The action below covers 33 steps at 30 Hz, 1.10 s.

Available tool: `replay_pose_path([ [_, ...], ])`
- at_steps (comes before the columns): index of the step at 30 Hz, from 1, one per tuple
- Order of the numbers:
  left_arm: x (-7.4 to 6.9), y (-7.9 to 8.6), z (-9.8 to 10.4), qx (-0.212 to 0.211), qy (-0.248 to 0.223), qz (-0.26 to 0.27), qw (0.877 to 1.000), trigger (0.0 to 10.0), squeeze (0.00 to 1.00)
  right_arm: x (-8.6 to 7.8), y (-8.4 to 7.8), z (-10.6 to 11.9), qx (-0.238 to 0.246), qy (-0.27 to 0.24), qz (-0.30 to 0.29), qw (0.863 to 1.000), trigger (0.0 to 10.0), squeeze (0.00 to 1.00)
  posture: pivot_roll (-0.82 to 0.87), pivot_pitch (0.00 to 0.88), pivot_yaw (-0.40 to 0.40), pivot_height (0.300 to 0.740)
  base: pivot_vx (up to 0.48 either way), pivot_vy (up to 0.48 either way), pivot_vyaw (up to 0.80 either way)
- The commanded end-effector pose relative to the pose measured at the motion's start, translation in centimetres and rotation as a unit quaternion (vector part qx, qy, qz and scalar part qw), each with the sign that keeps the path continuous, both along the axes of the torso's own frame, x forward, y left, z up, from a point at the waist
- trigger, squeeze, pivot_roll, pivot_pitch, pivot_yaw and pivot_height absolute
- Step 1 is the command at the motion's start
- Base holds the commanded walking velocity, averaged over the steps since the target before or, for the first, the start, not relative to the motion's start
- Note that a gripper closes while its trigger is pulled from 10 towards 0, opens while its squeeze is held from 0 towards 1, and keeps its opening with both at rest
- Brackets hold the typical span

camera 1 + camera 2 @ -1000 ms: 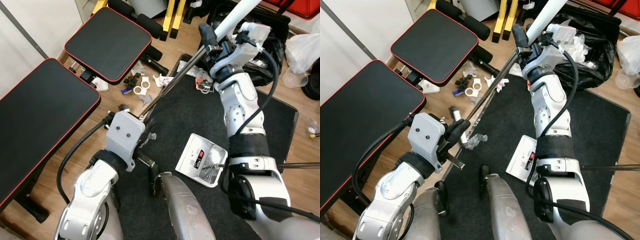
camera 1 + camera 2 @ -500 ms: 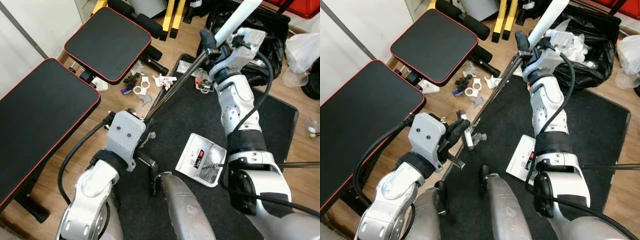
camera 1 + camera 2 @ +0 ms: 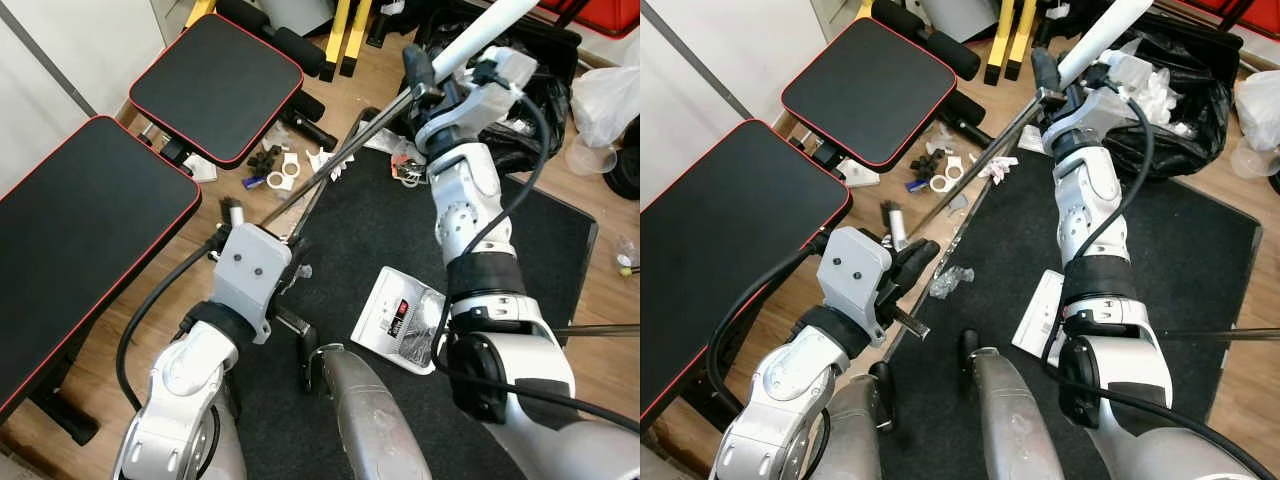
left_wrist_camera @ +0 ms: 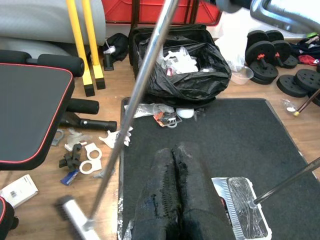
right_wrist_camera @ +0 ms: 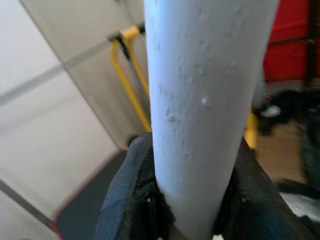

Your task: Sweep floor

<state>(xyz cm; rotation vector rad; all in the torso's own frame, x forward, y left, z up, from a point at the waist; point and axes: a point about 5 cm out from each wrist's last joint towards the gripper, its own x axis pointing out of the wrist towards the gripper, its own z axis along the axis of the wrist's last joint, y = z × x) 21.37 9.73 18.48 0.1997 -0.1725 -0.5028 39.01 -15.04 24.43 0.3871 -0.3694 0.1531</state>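
A broom with a thin metal pole (image 3: pixel 330 165) and a white foam grip (image 5: pixel 200 100) slants across the scene. My right gripper (image 3: pixel 425 85) is shut on the grip at the top of the pole. The small brush head (image 3: pixel 893 215) rests on the wood floor near the left edge of the black mat (image 3: pixel 380 230). My left gripper (image 3: pixel 915 255) sits low beside the pole. Its fingers (image 4: pixel 175 200) are pressed together with nothing between them, and the pole (image 4: pixel 135 100) passes beside them. White plastic scraps and dark bits (image 3: pixel 280 170) lie scattered on the wood.
Two black benches with red trim (image 3: pixel 215 85) (image 3: pixel 70 230) stand to the left. A silver dustpan (image 3: pixel 405 320) lies on the mat, its long handle (image 3: pixel 600 328) running right. An open black rubbish bag (image 3: pixel 1180 100) sits beyond the mat. Weight plates (image 4: pixel 295 75) lie at the far right.
The brush head has slid left, off the mat's edge onto the wood floor, and the pole now slants flatter. Both arms stay about where they were.
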Motion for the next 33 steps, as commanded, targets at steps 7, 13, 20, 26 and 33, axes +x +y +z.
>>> replay_pose_path([
  [7, -0.2, 0.0, -0.3, -0.008, 0.011, 0.023, 1.0, 10.0, 0.0, -0.3, -1.6, -0.4, -0.047, 0.015, -0.035, 0.998, 10.0, 0.0, -0.1, 0.401, -0.17, 0.74, 0.0, 0.0, 0.0],
  [13, -0.2, 0.0, -0.4, -0.009, 0.012, 0.023, 1.0, 10.0, 0.0, -0.6, -2.3, 0.8, -0.077, 0.003, -0.059, 0.995, 10.0, 0.0, -0.11, 0.4, -0.167, 0.74, 0.0, 0.0, 0.0],
  [20, 0.0, 0.0, -0.4, -0.011, 0.013, 0.023, 1.0, 10.0, 0.0, -1.1, -2.9, 1.2, -0.089, 0.02, -0.079, 0.993, 10.0, 0.0, -0.12, 0.395, -0.168, 0.74, 0.0, 0.0, 0.0],
  [26, 0.1, -0.1, -0.4, -0.011, 0.013, 0.025, 1.0, 10.0, 0.0, -1.9, -2.8, 2.2, -0.078, 0.013, -0.079, 0.994, 10.0, 0.0, -0.12, 0.392, -0.171, 0.74, 0.0, 0.0, 0.0],
  [33, 0.3, -0.1, -0.5, -0.011, 0.011, 0.028, 0.999, 10.0, 0.0, -2.4, -2.4, 2.8, -0.068, 0.018, -0.073, 0.995, 10.0, 0.0, -0.12, 0.383, -0.174, 0.74, 0.0, 0.0, 0.0],
])
